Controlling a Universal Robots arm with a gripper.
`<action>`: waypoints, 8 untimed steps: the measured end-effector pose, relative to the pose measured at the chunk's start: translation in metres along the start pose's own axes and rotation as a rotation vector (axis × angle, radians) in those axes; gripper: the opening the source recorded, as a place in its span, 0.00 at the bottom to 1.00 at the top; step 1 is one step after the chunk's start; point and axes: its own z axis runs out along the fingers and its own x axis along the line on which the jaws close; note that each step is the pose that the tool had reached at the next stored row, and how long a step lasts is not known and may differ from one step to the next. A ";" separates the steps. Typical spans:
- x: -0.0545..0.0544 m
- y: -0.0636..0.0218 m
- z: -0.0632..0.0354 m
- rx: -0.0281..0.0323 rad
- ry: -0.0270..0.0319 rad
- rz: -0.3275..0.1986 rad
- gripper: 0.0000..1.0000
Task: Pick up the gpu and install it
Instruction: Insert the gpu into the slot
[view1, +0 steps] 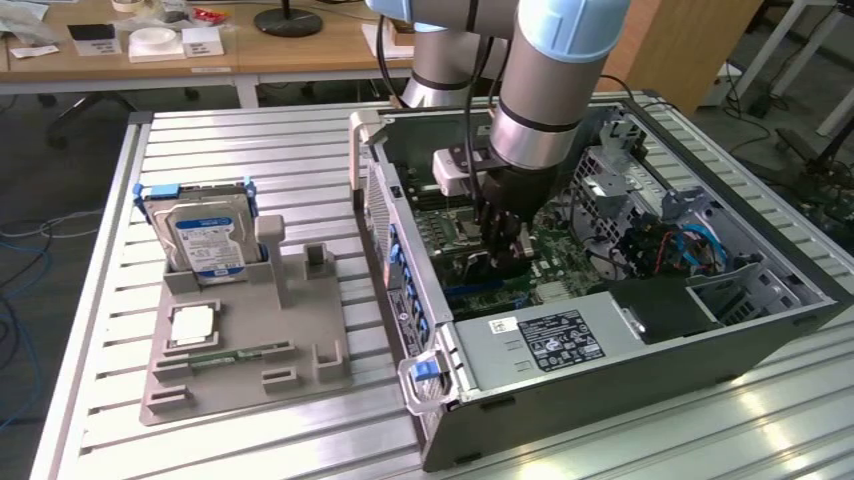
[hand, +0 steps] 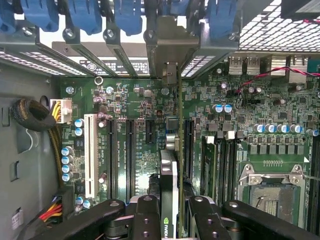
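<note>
My end effector (hand: 170, 212) is clamped on the gpu (hand: 169, 175). Card edge-on between my fingers (hand: 145, 215), long axis parallel to the motherboard slots (hand: 131, 150), far end toward the case rear wall (hand: 100, 57).

Inside the case (view1: 641, 370), blue latches (hand: 127, 15) and cables (view1: 694, 245) crowd the hand (hand: 173, 210) (slots (hand: 131, 150) beside lie bare).

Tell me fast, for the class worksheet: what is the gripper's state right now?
Gripper: closed on the gpu, held edge-on over the motherboard.
</note>
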 end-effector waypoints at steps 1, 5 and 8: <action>0.000 0.0000 0.0000 -0.0001 0.0000 0.000 0.27; 0.000 0.0001 0.0015 -0.0003 0.0002 0.000 0.27; 0.000 0.0001 0.0017 -0.0003 0.0004 0.000 0.27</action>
